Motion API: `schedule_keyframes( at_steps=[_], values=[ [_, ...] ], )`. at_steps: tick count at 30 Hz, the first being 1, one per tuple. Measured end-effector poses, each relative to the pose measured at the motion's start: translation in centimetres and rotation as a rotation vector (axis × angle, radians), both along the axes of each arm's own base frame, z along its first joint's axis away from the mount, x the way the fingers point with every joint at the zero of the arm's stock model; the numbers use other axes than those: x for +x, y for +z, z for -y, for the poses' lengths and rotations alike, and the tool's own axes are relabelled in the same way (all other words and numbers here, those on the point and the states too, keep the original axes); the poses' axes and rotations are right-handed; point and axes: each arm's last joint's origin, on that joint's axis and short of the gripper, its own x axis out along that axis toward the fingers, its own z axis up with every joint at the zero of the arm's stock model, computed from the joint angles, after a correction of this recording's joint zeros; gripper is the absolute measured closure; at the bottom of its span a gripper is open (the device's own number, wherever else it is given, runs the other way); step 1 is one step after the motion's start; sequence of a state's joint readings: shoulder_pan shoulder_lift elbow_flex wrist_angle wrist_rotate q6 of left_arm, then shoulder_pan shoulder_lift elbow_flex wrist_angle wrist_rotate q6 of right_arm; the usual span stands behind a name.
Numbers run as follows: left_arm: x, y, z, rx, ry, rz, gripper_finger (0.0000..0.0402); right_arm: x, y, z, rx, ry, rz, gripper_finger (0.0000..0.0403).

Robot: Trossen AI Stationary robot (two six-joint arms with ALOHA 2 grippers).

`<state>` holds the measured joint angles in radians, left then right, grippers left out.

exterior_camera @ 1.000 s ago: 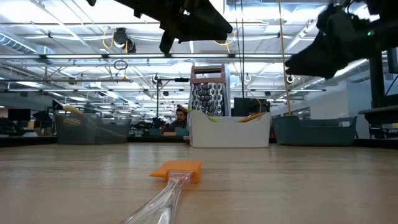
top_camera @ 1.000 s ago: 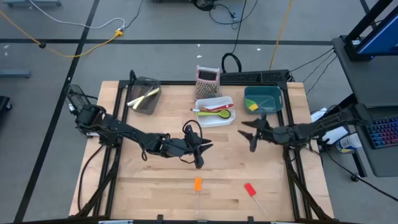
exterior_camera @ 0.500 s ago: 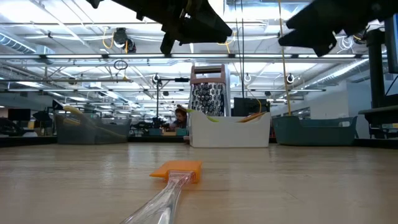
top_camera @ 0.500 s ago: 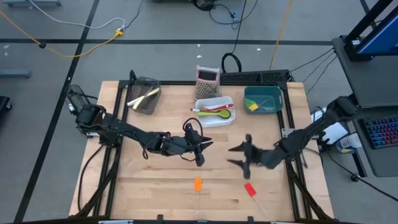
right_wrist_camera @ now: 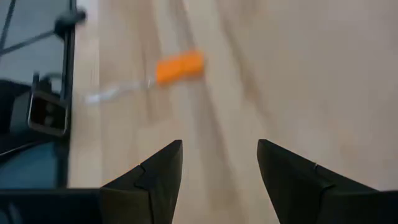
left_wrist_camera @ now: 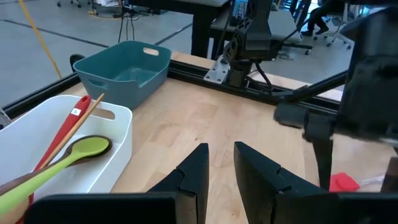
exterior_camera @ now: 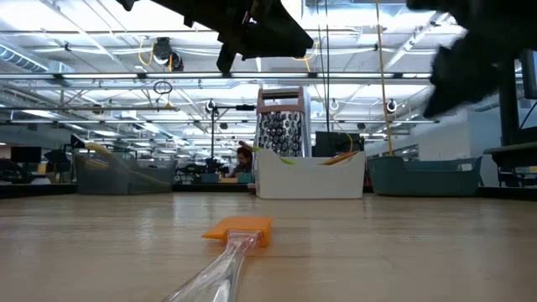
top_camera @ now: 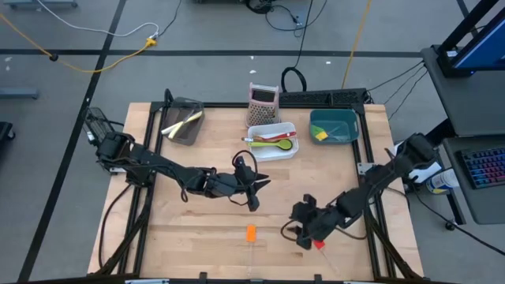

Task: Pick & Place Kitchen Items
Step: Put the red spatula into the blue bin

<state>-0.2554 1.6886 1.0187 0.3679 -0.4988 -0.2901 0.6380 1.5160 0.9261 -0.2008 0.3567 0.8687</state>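
Nearest the front edge of the tabletop (top_camera: 197, 237), the orange-headed spatula (top_camera: 251, 234) lies flat, its long axis running front to back, head toward the bins and clear handle toward the front edge. Just right of it the right gripper (top_camera: 304, 229) hangs low beside the red-headed spatula (top_camera: 318, 244), jaws spread wide and holding nothing. Farther back the left gripper (top_camera: 254, 193) hovers mid-table, jaws narrowly parted and empty. Beyond, the white bin (top_camera: 273, 144) holds a green spoon (top_camera: 282, 144) and red utensil (top_camera: 272, 136) lying left to right.
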Motion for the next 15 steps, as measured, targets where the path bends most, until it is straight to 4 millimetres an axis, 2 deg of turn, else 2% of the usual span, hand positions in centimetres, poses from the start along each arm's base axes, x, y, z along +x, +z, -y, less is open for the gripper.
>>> schedule_keyframes(
  at_steps=[9, 15],
  values=[
    [0.1, 0.0, -0.2, 0.046, -0.007, -0.008, 0.0325, -2.3, -2.2, -0.7, 0.195, -0.153, -0.349, 0.0203],
    [0.3, 0.0, -1.2, 0.047, 0.02, -0.01, 0.0325, -3.5, -2.4, -1.7, 0.289, -0.243, -0.442, 0.0203]
  ],
)
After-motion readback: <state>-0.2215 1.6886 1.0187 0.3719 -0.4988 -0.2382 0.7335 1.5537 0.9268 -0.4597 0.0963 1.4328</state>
